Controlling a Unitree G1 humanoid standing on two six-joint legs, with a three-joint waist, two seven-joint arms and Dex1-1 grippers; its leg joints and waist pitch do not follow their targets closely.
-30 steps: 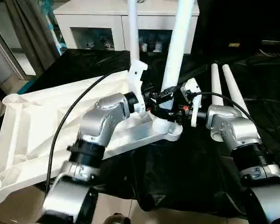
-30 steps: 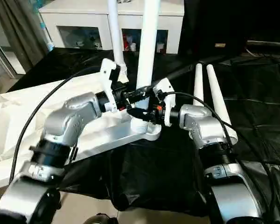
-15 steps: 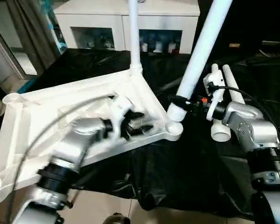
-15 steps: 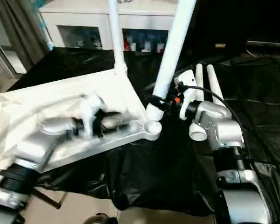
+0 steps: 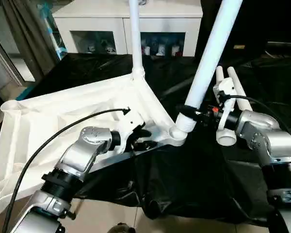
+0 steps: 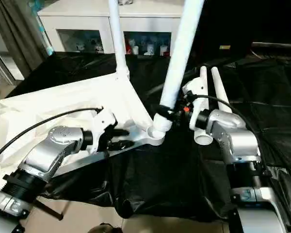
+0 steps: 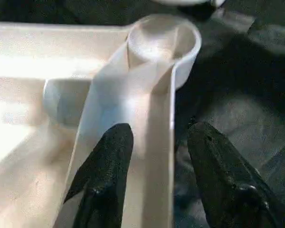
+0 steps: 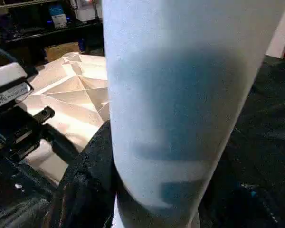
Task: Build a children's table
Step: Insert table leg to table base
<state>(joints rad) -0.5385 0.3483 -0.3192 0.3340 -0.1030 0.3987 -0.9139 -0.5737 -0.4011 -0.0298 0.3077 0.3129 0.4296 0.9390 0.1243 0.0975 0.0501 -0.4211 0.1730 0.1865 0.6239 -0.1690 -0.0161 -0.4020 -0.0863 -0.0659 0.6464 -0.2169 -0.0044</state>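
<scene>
Since a second ago my left gripper [image 5: 144, 138] has dropped away from the leg [image 5: 211, 58] and come down to the near rim of the tabletop [image 5: 43, 121], and the leg I hold on the right has swung from nearly upright to a lean, its threaded foot lifted out of the corner socket [image 5: 176, 136].

From my head I see the tabletop lying underside up on the black-draped worktop [image 5: 194, 179], its ribs showing and its long side running off to my left past the worktop's edge. One leg [image 5: 135, 34] already stands upright in the far corner. The leg in my right gripper [image 5: 203, 112] tilts up and away to the right, its lower end hanging just above and beside the near corner socket. Two spare legs [image 5: 233, 90] lie side by side on the cloth behind my right wrist, pointing away from me. White cabinets [image 5: 102, 29] with glass fronts stand at the back, a grey curtain [image 5: 26, 34] to the left.

My left wrist camera adds what the head misses: my two black fingers [image 7: 104, 180] straddle the tabletop's rim wall, one inside and one outside; whether they pinch it I cannot tell. The round socket lies just ahead.

My right wrist camera shows the jaws clenched around the leg's shaft, with the ribbed underside and my left gripper beyond.
</scene>
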